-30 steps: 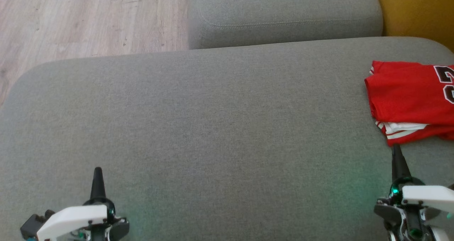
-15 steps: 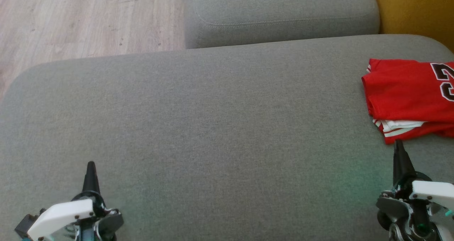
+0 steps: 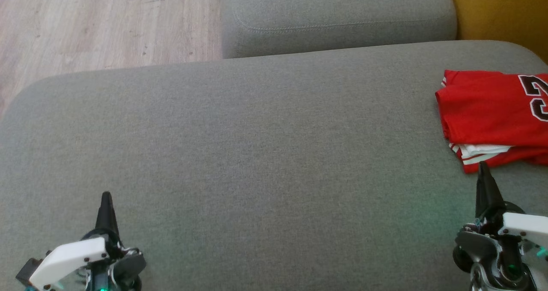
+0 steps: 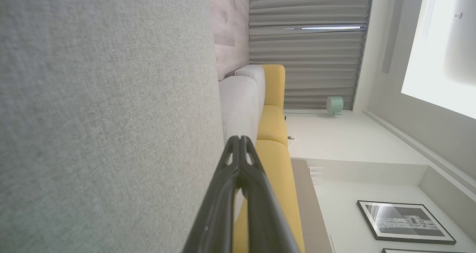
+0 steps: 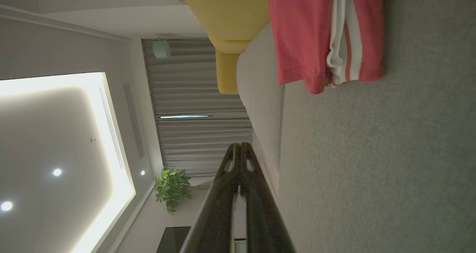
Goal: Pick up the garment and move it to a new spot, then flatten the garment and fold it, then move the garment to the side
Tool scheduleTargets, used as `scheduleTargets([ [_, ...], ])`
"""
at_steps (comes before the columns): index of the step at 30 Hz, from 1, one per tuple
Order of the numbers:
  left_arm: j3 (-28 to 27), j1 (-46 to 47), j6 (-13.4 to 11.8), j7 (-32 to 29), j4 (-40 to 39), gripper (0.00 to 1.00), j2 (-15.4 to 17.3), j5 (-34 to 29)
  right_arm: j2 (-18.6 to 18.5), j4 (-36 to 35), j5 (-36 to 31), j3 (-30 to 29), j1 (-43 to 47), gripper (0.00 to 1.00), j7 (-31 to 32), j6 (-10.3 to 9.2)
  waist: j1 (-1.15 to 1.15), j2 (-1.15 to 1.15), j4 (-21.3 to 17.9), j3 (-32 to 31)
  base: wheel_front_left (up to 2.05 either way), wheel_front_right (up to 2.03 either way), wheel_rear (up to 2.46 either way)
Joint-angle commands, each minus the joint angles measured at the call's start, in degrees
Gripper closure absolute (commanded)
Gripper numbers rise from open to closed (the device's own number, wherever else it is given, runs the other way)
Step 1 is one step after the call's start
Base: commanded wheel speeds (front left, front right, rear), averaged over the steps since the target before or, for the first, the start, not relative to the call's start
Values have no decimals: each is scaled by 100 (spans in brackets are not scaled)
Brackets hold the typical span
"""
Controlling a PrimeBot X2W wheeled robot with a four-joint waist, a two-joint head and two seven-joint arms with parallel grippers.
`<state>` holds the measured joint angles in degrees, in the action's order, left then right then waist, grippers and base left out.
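The garment (image 3: 488,111), a red jersey, lay folded on the grey sofa seat (image 3: 257,154). It was just ahead of the right jaws but apart from them, and well off to the right of the left jaws. Both pairs were pressed together, holding nothing. The move aside looked done, so the next move likely called only for drawing back. A grey cushion (image 3: 334,21) and a yellow seat (image 3: 505,13) sat beyond, and nothing blocked the way.
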<state>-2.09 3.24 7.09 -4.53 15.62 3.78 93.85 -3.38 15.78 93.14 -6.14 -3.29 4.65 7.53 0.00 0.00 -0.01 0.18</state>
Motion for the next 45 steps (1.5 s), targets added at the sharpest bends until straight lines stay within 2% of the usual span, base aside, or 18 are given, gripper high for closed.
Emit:
scheduleTargets([
  [1,-237,278,40,-30,-167,100,58,3,-51,-184,18,100,-276,100,72,-4,0,0,1,0,0,0,0],
  [45,-324,284,40,-100,-162,100,-4,-70,-7,-180,-34,38,-282,100,122,-4,0,0,1,0,0,0,0],
])
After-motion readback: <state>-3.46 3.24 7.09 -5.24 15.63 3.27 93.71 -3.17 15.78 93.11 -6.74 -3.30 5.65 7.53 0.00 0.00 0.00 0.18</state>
